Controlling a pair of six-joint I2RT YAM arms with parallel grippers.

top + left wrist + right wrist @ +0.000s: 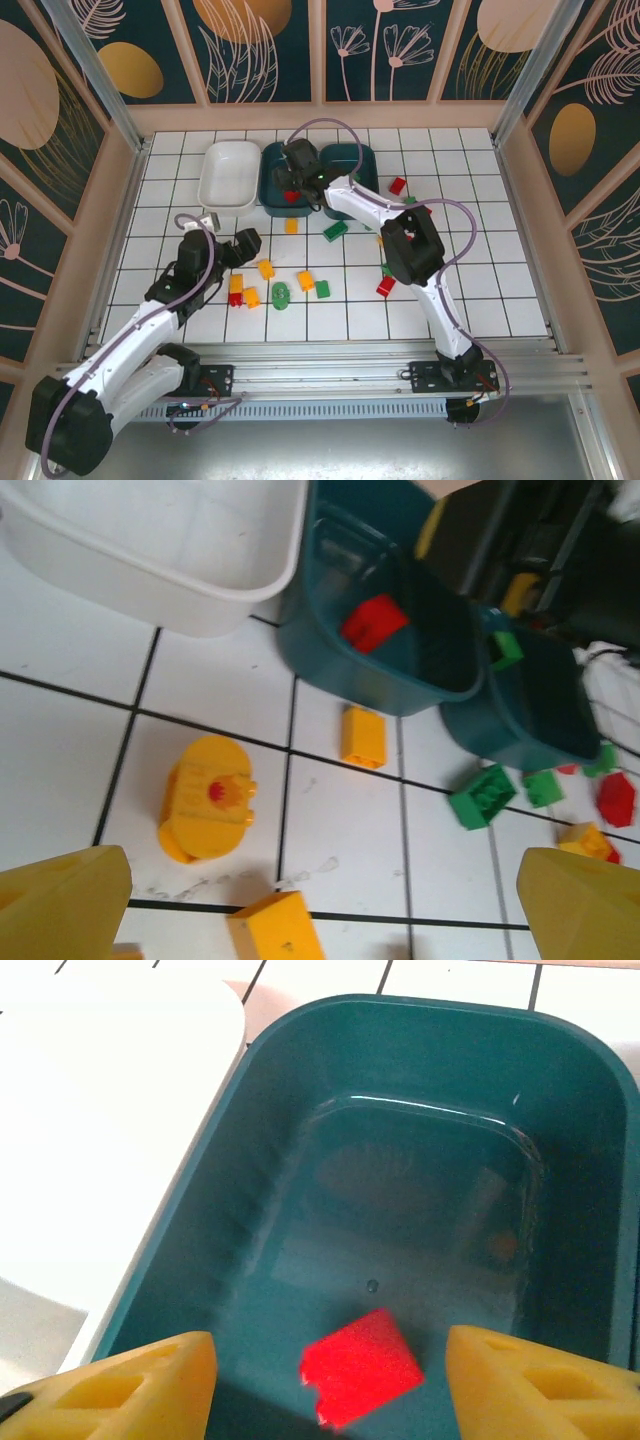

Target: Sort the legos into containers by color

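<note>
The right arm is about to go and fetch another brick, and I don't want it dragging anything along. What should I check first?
1. The red brick lies on the floor of the teal tray: ok.
2. The right gripper has its jaws apart, with a gap to the brick on each side: ok.
3. The left gripper is open and holds nothing: ok.
4. What the other teal tray holds: cannot tell; the right arm covers part of it.
5. Bricks left to fetch: ok; several lie on the tiles, such as the green brick.
</note>
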